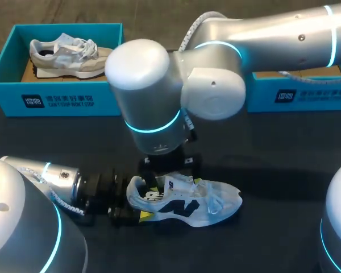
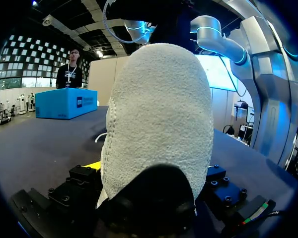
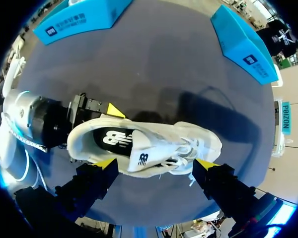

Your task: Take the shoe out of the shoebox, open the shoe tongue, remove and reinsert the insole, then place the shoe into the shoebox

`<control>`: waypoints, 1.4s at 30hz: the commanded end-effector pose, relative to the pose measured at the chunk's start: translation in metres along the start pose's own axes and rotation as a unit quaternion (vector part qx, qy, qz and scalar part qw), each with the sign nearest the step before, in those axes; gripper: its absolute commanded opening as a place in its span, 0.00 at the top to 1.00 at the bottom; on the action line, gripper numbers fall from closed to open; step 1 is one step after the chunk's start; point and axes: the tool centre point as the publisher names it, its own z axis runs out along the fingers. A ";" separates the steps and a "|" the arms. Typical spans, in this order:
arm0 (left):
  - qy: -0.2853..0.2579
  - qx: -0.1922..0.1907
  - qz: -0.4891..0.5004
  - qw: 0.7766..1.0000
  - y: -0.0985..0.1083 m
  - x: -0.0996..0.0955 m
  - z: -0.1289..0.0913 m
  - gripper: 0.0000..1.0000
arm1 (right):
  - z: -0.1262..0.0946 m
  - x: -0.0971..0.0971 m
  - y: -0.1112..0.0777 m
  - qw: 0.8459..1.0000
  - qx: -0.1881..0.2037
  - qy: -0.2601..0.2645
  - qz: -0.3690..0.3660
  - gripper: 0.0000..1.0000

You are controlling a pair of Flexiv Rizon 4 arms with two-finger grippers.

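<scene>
White-and-black mesh sneaker (image 1: pixel 184 202) clamped at heel by left tool (image 1: pixel 137 200) on dark surface (image 1: pixel 273 165); right tool (image 3: pixel 156 163) spread wide above. Heel likely pulled loose, sneaker twisted, if black insole (image 3: pixel 114 139) tugged hard.

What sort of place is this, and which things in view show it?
Probably a robot test or training bench for shoe handling: two robot arms reach over a dark table, blue shoeboxes stand at its far edge, and the left gripper holds a white sneaker by the heel.
</scene>
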 end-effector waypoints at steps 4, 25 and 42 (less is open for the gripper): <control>-0.002 -0.001 0.000 1.000 0.003 0.000 0.003 1.00 | 0.014 0.006 0.000 0.990 -0.006 -0.097 0.099 0.00; -0.002 -0.001 0.000 1.000 0.003 0.000 0.003 1.00 | 0.032 -0.013 0.004 0.982 -0.002 -0.120 0.146 0.00; -0.002 -0.001 0.000 1.000 0.003 0.000 0.003 1.00 | 0.030 -0.027 -0.012 0.976 -0.009 -0.107 0.191 0.00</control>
